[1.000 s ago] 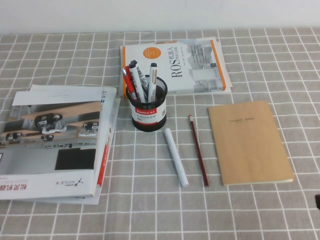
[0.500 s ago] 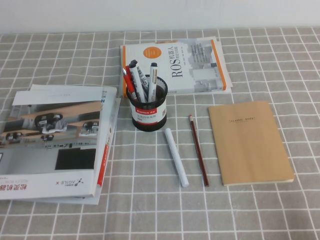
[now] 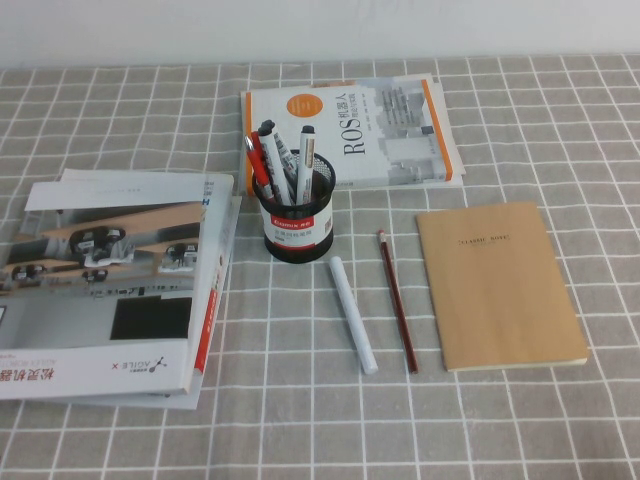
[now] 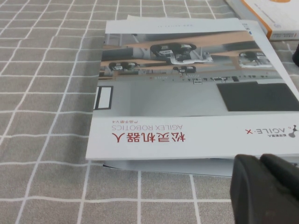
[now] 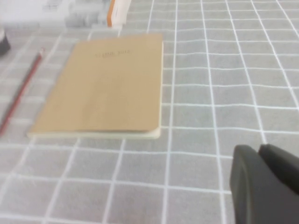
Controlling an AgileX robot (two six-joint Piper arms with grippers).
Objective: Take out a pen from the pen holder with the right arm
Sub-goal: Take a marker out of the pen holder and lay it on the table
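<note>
We show little of ourselves: two gripper tips, each in a corner of its own wrist view. Our left gripper (image 4: 261,161) is matt black, with two blunt, rounded fingers (image 4: 245,186) meeting along a thin seam (a dull sheen on the rounded edges). Our right gripper (image 5: 259,149) looks alike: black, smooth, round-edged, with the same narrow seam between its two lobes.

A desk for study or office work is shown. A black mesh pen holder (image 3: 296,228) full of pens (image 3: 278,165), a brown paper notebook (image 3: 497,285) and a big white robot book (image 3: 110,290) are laid on a grey checked cloth (image 3: 560,130).
</note>
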